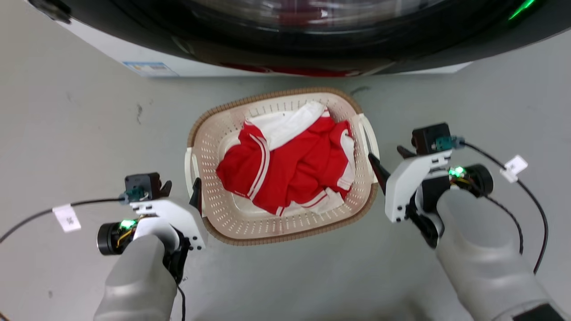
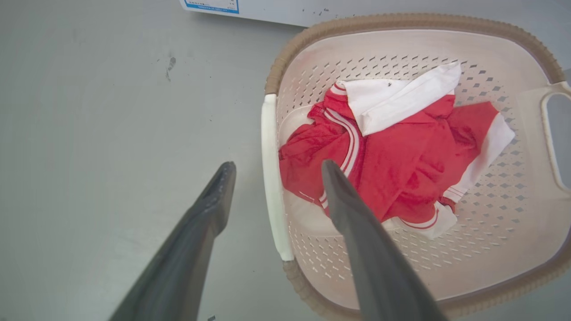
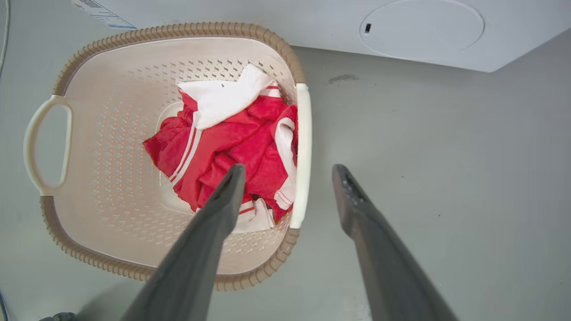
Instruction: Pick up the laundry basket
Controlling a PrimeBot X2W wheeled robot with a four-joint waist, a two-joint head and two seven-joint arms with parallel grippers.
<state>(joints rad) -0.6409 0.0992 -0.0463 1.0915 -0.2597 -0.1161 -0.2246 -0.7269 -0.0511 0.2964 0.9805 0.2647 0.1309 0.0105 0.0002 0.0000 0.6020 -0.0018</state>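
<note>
1. The cream, perforated plastic laundry basket [image 1: 267, 223] with a brown woven-look rim sits on the grey floor [image 1: 67, 133] between both grippers, holding a crumpled red-and-white garment [image 1: 294, 169].
2. The left gripper [image 2: 277, 165] is spread wide and empty, with the white left handle [image 2: 270, 178] between its jaws.
3. The right gripper [image 3: 290, 167] is equally wide and empty, with the white right handle [image 3: 303, 151] between its jaws.

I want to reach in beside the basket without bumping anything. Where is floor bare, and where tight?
Bare floor lies outside each forearm and between them, by the near rim of the laundry basket. Tight: the strip between its far rim and the washer, and both handles, each straddled by an open gripper: left gripper, right gripper. Clothing lies inside.
</note>
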